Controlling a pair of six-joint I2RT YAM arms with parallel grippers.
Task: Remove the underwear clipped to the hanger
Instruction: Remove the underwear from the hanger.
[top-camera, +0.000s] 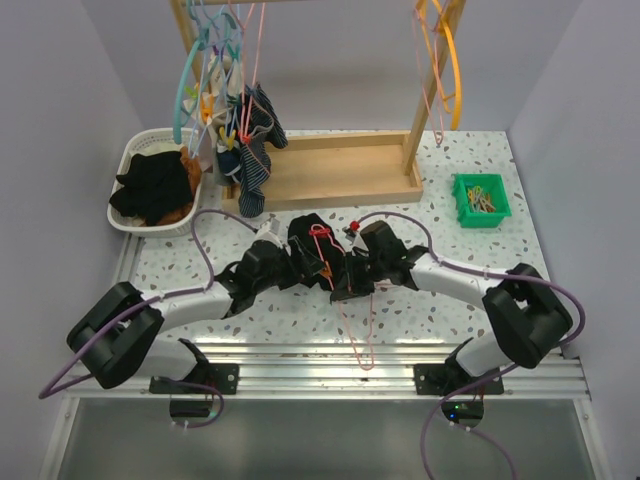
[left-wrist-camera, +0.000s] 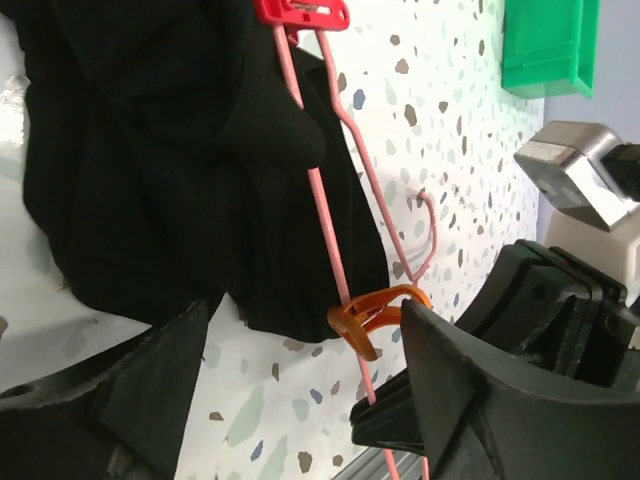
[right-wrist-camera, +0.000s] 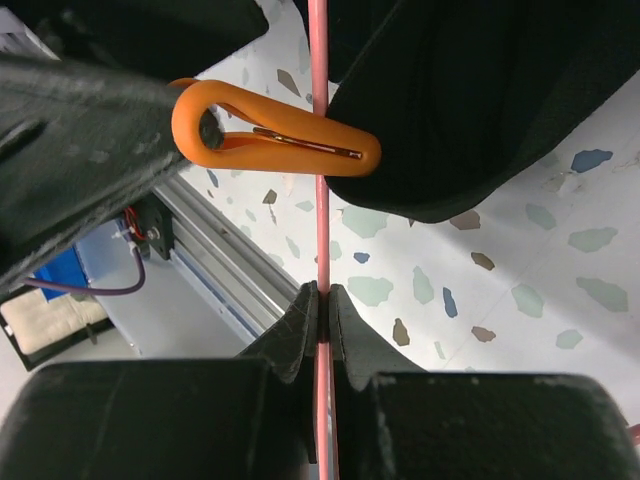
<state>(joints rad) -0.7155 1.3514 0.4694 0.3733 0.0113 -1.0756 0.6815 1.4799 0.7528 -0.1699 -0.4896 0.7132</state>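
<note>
Black underwear (left-wrist-camera: 170, 160) lay limp on bench (left-wrist-camera: 440, 150), pinned to pink hanger (right-wrist-camera: 322, 230) by orange clip (right-wrist-camera: 270, 130). Hanger wire clamped in right tool (right-wrist-camera: 320, 310); left tool (left-wrist-camera: 305, 335) spread apart, straddling clip. Cloth judged soft, light: grip bunched fold near clip.

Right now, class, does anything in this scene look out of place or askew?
The pink hanger is off the rack, slanting across the table, one end over the near rail, black underwear bunched on it.
</note>
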